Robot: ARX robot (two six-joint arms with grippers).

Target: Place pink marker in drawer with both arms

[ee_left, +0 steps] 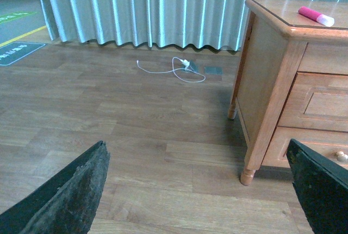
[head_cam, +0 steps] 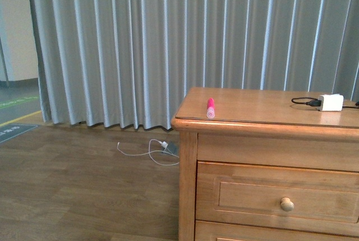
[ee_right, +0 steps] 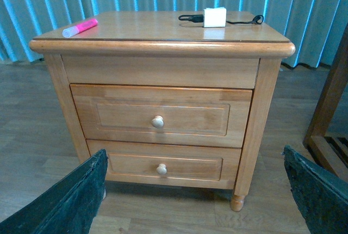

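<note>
Pink marker (head_cam: 211,108): short magenta barrel, paler rounded end toward the front edge; lies flat near the front-left corner of the desk (head_cam: 263,109).
Drawer (ee_right: 119,117): topmost, shut, one pale round knob (ee_right: 157,121).
Left pincer (ee_left: 196,144): fingers spread wide, empty.
Right pincer (ee_right: 194,150): fingers spread wide, empty.

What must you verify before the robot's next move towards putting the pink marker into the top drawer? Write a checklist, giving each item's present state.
1. Short bright pink marker lying free on the honey-brown wooden cabinet top: ok.
2. Topmost panelled wooden drawer open to receive it: not ok, shut.
3. Its small round pale knob unobstructed: ok.
4. Left hand open and empty: ok.
5. Right hand open, empty, facing the drawer: ok.
6. White charger block apart from the marker: ok.
</note>
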